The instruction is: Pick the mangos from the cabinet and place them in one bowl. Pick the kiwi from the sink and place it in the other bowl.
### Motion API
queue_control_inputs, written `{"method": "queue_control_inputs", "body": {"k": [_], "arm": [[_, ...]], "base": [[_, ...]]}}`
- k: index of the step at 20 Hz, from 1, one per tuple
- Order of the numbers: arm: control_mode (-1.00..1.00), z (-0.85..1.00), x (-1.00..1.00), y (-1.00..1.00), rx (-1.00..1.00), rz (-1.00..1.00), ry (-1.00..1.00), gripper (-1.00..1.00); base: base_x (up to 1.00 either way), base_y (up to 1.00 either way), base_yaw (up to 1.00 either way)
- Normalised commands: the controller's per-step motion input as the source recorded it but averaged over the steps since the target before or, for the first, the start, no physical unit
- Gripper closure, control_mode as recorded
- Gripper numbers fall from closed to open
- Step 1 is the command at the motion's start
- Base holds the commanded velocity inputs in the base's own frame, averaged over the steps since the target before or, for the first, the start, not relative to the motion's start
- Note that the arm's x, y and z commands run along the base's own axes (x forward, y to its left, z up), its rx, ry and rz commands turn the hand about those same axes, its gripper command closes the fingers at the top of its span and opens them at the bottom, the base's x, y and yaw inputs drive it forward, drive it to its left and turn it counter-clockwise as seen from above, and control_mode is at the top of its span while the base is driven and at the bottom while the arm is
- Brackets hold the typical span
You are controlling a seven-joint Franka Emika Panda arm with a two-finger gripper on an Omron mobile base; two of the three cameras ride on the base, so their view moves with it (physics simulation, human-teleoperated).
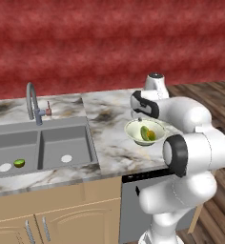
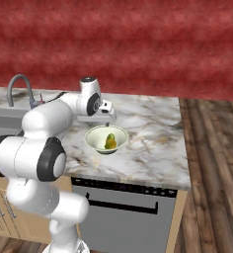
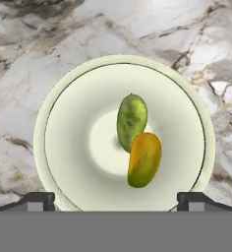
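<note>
Cream bowl (image 3: 64, 147) on counter (image 2: 153, 143) near its front edge: green mango (image 3: 131, 120) and yellow mango (image 3: 144, 159) inside, touching. Gripper (image 3: 116, 199) above, jaws spread, empty. Kiwi (image 1: 19, 163) in sink's (image 1: 62, 138) left basin.

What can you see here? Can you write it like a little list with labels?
place: marble counter beside a grey sink
cream bowl: on the counter, under the hand
green mango: lying in the cream bowl
yellow-orange mango: in the same bowl, touching the green one
kiwi: in the sink's left basin, near a white drain
gripper: open, above the bowl, holding nothing
faucet: behind the sink
done: both mangos in a bowl
left: kiwi not yet picked
</note>
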Motion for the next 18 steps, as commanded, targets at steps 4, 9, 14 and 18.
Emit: {"method": "queue_control_inputs", "body": {"k": [4,9,14,18], "arm": [[-1.0,-0.07,-0.56,0.0,0.01,0.0,0.01,-1.0],[-1.0,-0.14,-0.44,0.01,0.0,0.0,0.08,-1.0],[-1.0,-0.13,-0.42,0.02,0.0,-0.03,0.01,-1.0],[-1.0,-0.08,-0.31,0.09,0.0,-0.03,0.0,-1.0]], "base": [[0.0,0.0,0.0],[0.0,0.0,0.0],[0.0,0.0,0.0],[0.0,0.0,0.0]]}}
